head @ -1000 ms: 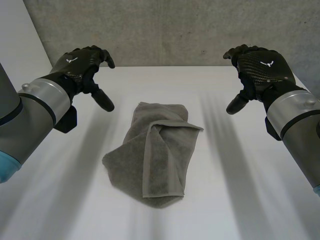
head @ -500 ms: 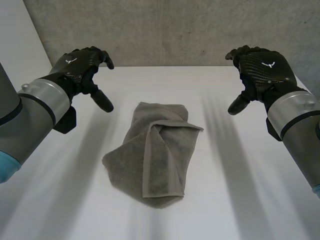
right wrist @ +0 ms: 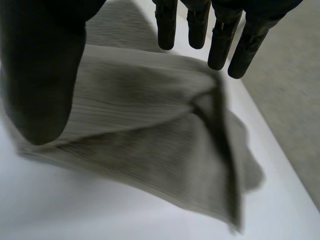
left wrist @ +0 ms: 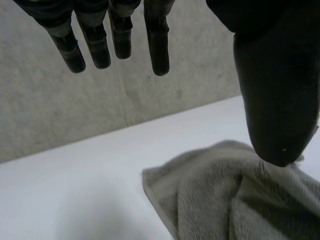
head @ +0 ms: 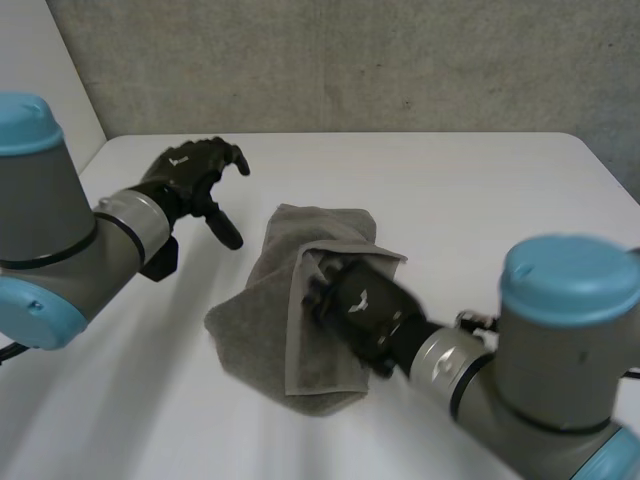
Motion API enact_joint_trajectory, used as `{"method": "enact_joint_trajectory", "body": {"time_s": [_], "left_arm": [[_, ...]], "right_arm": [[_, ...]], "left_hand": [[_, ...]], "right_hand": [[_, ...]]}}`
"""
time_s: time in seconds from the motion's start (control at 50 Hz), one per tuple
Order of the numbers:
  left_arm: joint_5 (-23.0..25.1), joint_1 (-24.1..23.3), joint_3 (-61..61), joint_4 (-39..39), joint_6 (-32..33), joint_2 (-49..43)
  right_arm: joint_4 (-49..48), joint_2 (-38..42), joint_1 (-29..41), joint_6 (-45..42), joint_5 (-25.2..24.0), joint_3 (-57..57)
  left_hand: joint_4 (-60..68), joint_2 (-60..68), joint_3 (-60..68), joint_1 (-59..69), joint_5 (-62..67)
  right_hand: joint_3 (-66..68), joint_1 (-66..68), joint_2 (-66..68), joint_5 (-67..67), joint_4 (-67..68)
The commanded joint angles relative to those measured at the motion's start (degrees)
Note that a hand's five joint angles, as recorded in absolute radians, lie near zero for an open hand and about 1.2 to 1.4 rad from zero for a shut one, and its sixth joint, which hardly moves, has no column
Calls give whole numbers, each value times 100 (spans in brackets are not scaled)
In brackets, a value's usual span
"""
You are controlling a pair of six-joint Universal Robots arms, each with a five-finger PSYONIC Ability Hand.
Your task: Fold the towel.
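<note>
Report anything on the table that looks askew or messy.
The towel lies rumpled and slanted on the table: one long flap is folded over unevenly, its far corner poking out sideways, and the near edges do not line up. The right hand hangs open over its middle.

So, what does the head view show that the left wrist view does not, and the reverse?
Head view alone: the right hand over the towel's middle, the right arm, the towel's whole outline. Left wrist view alone: the left hand's palm side, fingers straight, thumb apart, holding nothing. Both: the left hand, part of the towel, the white table, the grey wall.
</note>
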Motion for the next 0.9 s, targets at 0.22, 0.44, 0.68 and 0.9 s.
{"method": "enact_joint_trajectory", "body": {"time_s": [0.22,0.44,0.68,0.9], "left_arm": [[166,187,-68,334,19,-536],[166,187,-86,352,19,-650],[175,187,-50,343,116,-905],[183,178,-103,352,415,-905]], "right_arm": [[-1864,552,447,-73,-23,676],[-1882,886,473,-583,3,456],[-1890,359,-481,1401,1143,-44],[-1890,472,-2206,2246,2227,-264]], "left_hand": [[-415,-348,-400,-389,-270],[-432,-365,-417,-406,-287],[-432,-365,-417,-406,-287],[-432,-365,-417,-406,-287]], "right_hand": [[-366,-302,-403,-338,-489],[4983,5047,4946,5011,4860],[6626,6690,6588,6654,6503],[6626,6690,6588,6654,6503]]}}
